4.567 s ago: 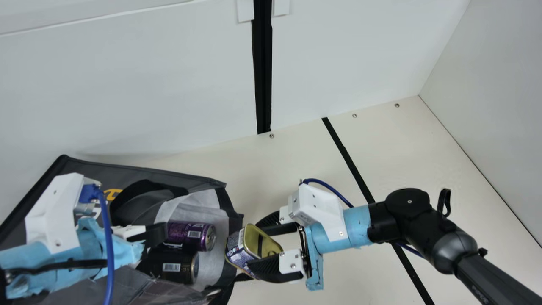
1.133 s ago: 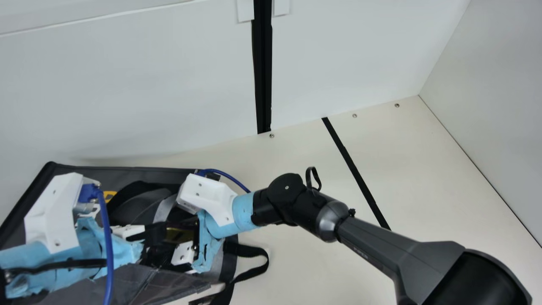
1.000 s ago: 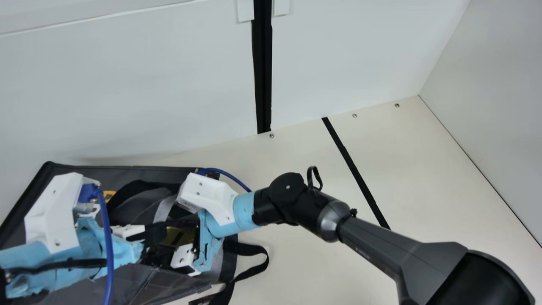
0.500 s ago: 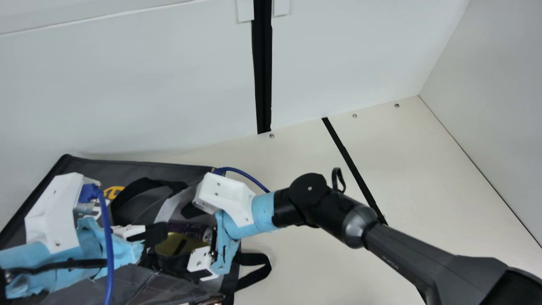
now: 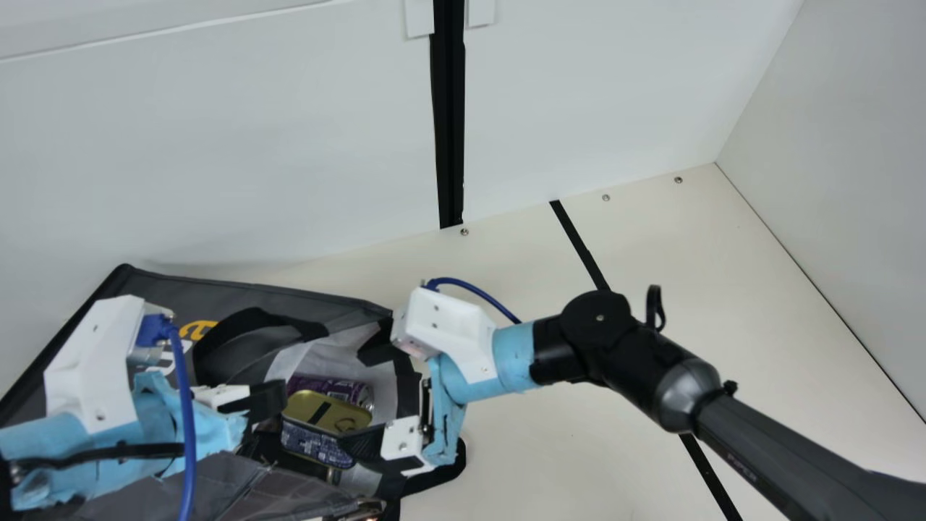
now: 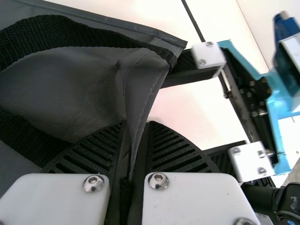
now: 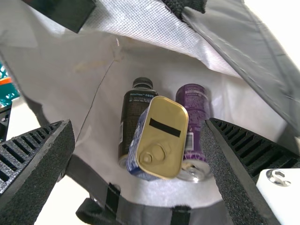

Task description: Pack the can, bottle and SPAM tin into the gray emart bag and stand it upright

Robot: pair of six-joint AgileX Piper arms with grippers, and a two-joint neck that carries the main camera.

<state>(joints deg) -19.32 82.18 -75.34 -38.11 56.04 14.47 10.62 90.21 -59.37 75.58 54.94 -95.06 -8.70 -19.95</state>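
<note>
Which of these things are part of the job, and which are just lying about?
Part of the job:
- gray bag
- purple can
- dark bottle
- gold-topped tin

Not part of it:
- black strip along the table
- teal thing at the right wrist view's edge; I can't tell what it is

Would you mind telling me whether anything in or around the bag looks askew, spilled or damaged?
Slightly: inside the gray bag, which lies on its side, the tin seems perched askew over the bottle and purple can. I see no spill or damage.
</note>
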